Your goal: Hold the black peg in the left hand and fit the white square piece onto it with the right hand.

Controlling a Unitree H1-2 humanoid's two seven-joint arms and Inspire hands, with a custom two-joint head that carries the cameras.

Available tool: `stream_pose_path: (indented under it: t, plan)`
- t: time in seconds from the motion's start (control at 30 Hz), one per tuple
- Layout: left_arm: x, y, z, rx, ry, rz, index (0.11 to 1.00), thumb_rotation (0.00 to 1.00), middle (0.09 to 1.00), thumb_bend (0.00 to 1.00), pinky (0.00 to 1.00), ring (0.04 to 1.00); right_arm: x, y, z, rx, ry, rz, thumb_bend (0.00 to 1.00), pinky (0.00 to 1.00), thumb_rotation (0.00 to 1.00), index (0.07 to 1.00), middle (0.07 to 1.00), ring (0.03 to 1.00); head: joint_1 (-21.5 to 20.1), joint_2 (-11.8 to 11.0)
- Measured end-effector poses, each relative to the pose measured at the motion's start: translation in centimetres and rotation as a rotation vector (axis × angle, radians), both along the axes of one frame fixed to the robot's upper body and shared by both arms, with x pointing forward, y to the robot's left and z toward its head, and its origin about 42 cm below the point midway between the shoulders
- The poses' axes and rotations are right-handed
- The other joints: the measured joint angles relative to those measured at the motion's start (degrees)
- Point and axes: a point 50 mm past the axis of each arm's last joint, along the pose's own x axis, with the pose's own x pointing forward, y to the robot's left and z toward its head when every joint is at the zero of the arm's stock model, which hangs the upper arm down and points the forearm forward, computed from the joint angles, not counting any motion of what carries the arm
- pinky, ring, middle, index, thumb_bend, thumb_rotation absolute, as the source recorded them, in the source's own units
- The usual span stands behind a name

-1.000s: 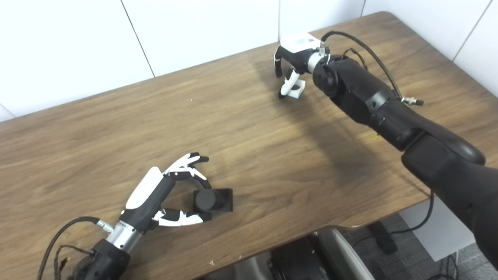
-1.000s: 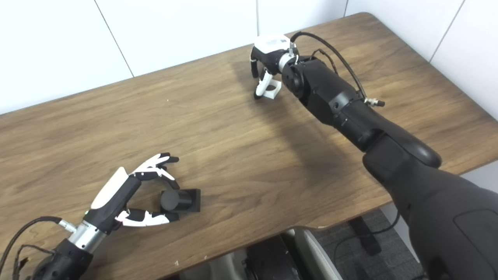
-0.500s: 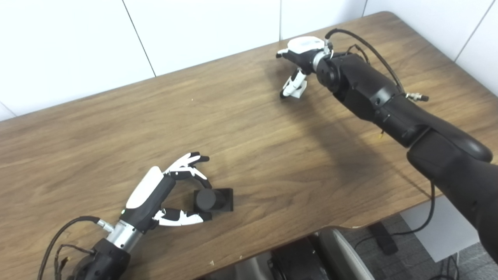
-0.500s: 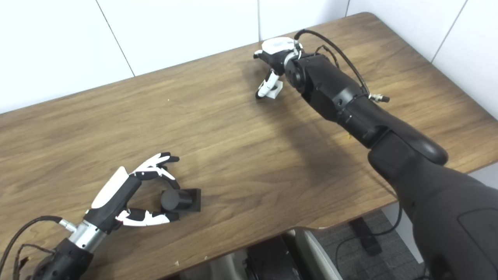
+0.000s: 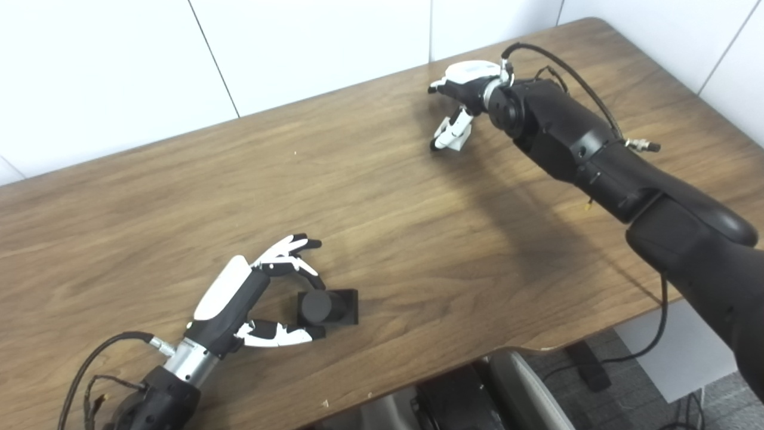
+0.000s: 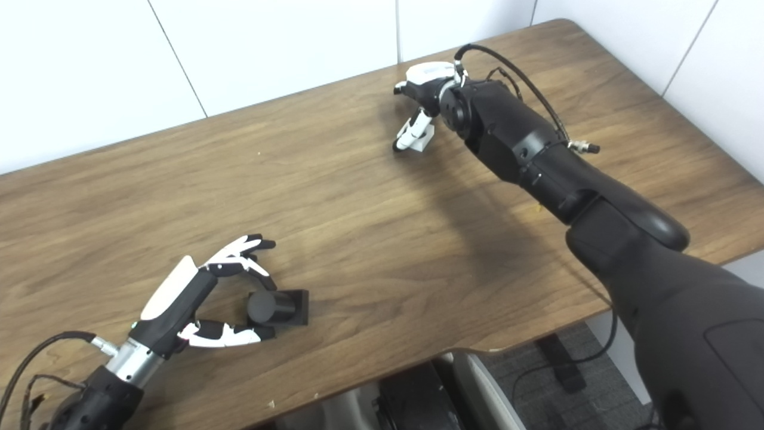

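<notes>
Your left hand point(image 5: 248, 304) lies low on the wooden table point(image 5: 382, 227) near its front edge, palm turned inward, with its fingers point(image 5: 286, 248) curled above and its thumb point(image 5: 277, 337) stretched out below, spread apart and cupping the black peg point(image 5: 325, 306) without clamping it. The thumb tip reaches the peg's near side, and whether the fingertips actually touch it you cannot tell from either view. The peg is a round black post on a square black base, and it stands upright with the round end facing up toward the camera. Your right hand point(image 5: 462, 98) is far across the table near the back edge, reached out on its long black arm point(image 5: 597, 161), palm down, its fingers stretched out and its thumb pointing down at the white square piece point(image 5: 456, 137). The piece sits behind the thumb and is partly hidden by it, so you cannot tell whether it is gripped or only touched, nor whether it rests on the wood. The two task pieces are well apart. No writing or label can be read on anything here.
</notes>
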Motion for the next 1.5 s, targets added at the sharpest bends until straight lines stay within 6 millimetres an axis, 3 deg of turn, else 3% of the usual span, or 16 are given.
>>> stream_pose_path:
  t: [0.4, 0.57, 1.5]
  plan:
    - [0.3, -0.2, 0.1, 0.001, -0.005, -0.01, 0.491, 0.06, 0.879, 0.52, 0.79, 0.947, -0.8, 0.2, 0.8, -0.059, 0.027, -0.041, 1.0, 0.83, 0.42, 0.829, 0.986, 0.988, -1.41, -0.09]
    - [0.4, -0.6, 0.1, -0.004, -0.005, -0.017, 0.491, 0.06, 0.881, 0.52, 0.8, 0.945, -1.1, -0.1, 1.4, -0.093, 0.011, -0.05, 1.0, 0.79, 0.42, 0.792, 0.965, 0.953, -1.67, 0.09]
    - [0.6, -0.5, 0.1, -0.014, 0.003, -0.021, 0.491, 0.06, 0.879, 0.52, 0.79, 0.945, -3.6, -1.5, 1.9, -0.114, 0.014, -0.075, 0.96, 0.86, 0.41, 0.796, 0.961, 0.961, -2.81, 0.97]
